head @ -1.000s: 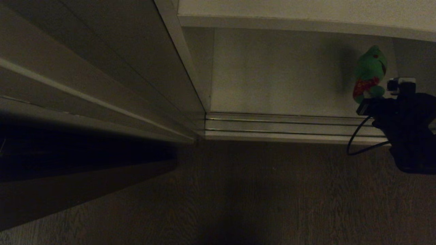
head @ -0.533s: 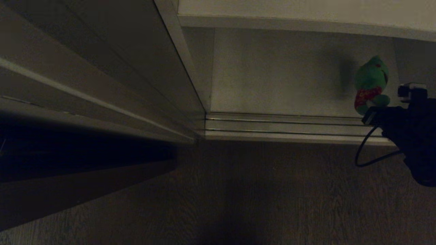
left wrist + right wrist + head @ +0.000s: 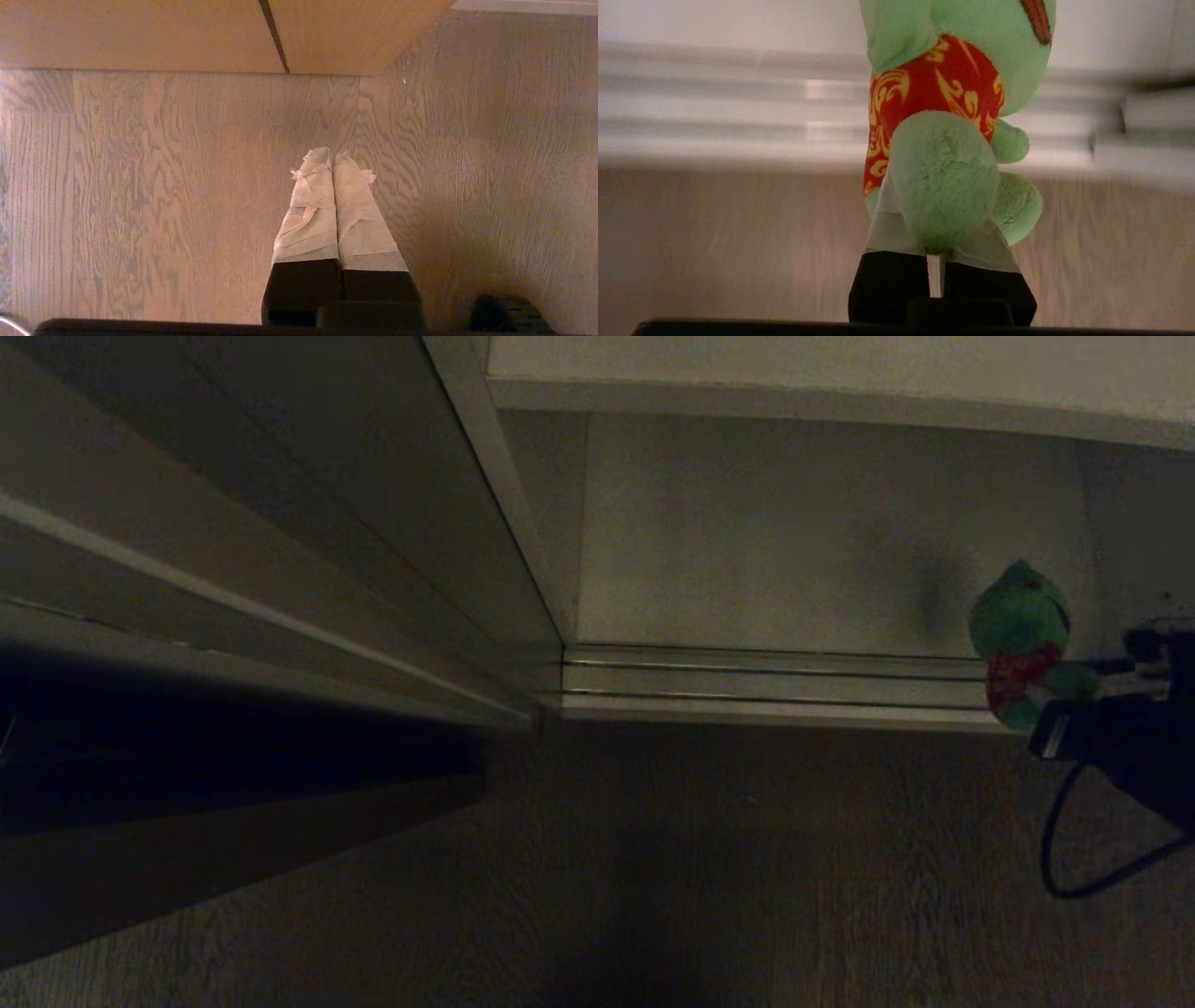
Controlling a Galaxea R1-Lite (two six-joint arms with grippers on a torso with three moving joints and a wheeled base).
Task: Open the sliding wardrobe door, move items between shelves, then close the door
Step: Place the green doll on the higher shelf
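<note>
Now right pincer (image 3: 934, 233) clamped on green frog (image 3: 1022, 639), over door track (image 3: 775, 681)

Your right gripper (image 3: 941, 233) has its fingers squeezed on the frog (image 3: 943, 140), which sticks out past the tips. Your left gripper (image 3: 332, 161) hangs with fingers pressed together, holding nothing

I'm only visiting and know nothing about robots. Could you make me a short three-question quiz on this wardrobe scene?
1. True or false: the sliding wardrobe door stands open.
2. What does the right hand grip: A) a cushion, B) the green frog, C) nothing?
3. Fill in: the left hand is shut, holding nothing, above the wooden ____.

Key: 1 true; 2 B; 3 floor.
</note>
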